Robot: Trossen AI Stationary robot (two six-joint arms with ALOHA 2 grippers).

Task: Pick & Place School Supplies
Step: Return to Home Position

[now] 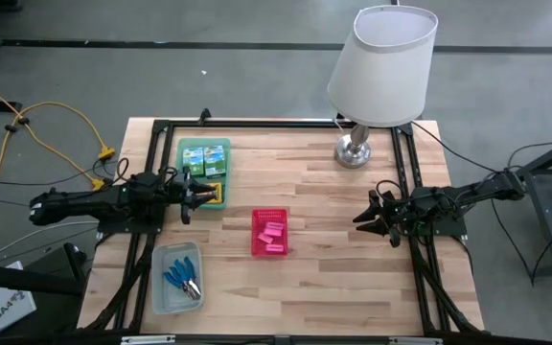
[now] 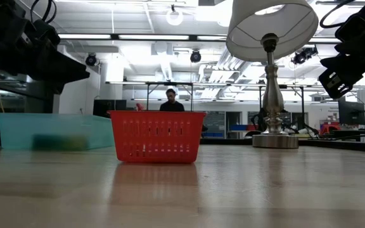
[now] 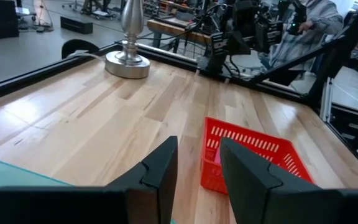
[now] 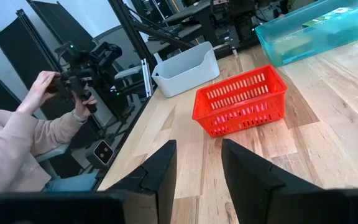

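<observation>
Mid-table basket (image 1: pixel 255 240) — pink erasers (image 1: pixel 272 231) crosswise | left hand (image 1: pixel 193 196), right hand (image 1: pixel 370 218) parted

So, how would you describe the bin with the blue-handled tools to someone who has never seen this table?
On the wooden table, find the lamp near one corner, then look toward the diagonally opposite corner. There lies a shallow clear plastic bin. Unlike the red mesh basket and the green tray nearby, it is colourless and holds blue-handled tools.

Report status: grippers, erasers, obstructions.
Left gripper open, empty, at edge of green tray. Right gripper open, empty, over table, right side. Pink erasers in red basket. Nothing blocking either arm.
</observation>
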